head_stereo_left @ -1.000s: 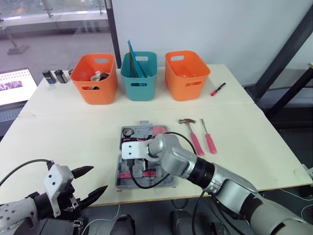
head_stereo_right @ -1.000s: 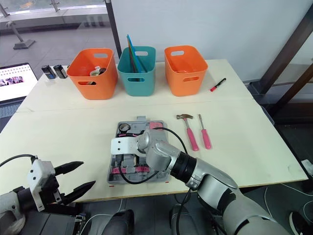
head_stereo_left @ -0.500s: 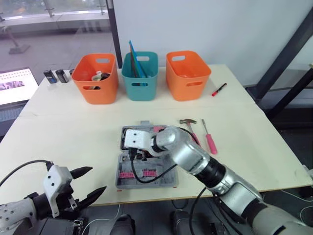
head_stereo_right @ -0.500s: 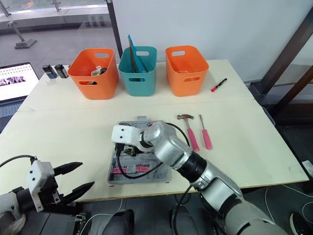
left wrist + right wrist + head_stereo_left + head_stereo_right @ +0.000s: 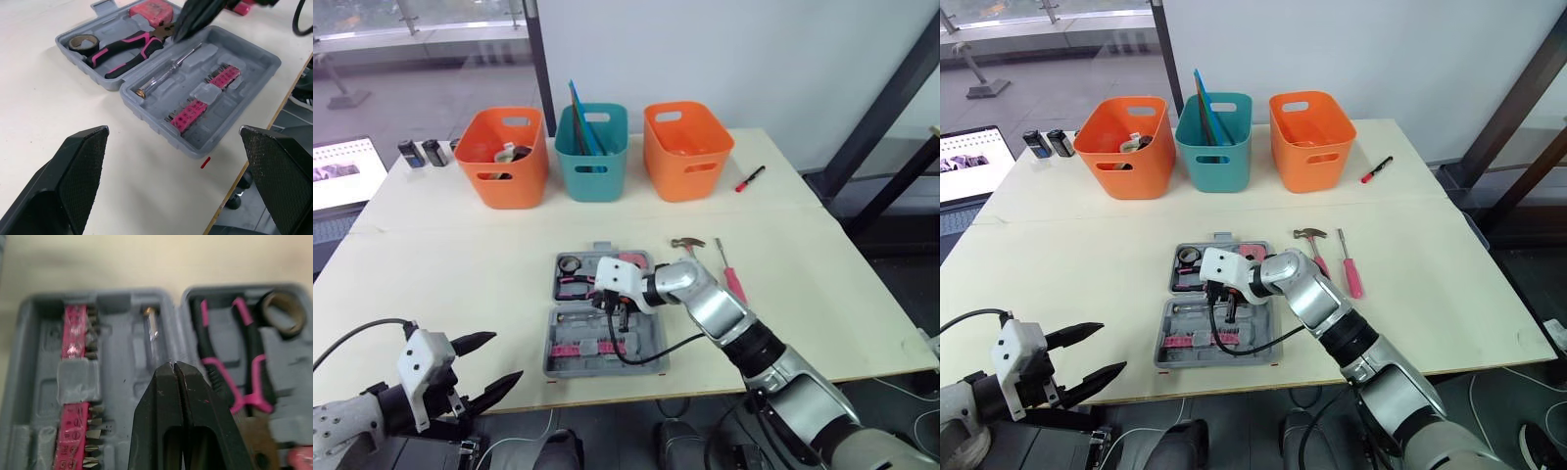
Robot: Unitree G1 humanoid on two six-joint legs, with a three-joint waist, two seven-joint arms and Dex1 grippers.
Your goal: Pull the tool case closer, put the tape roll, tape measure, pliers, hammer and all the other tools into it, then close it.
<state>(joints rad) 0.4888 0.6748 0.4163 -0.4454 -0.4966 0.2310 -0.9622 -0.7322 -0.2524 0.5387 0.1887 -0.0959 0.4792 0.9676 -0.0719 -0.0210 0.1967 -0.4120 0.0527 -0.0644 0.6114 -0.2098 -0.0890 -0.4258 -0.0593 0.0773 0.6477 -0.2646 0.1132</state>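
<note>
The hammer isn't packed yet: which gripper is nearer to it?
Right. The right gripper is over the case, left of the hammer; the left gripper is far past the case's other side.

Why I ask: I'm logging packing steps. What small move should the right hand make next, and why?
Probably lift the shut, empty right hand clear of the open tool case and swing it toward the hammer. The hammer and the pink screwdriver lie on the table beside the case; tape roll and pliers are already inside.

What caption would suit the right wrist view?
Shut right pincer over the open tool case, pliers and tape roll inside.
</note>
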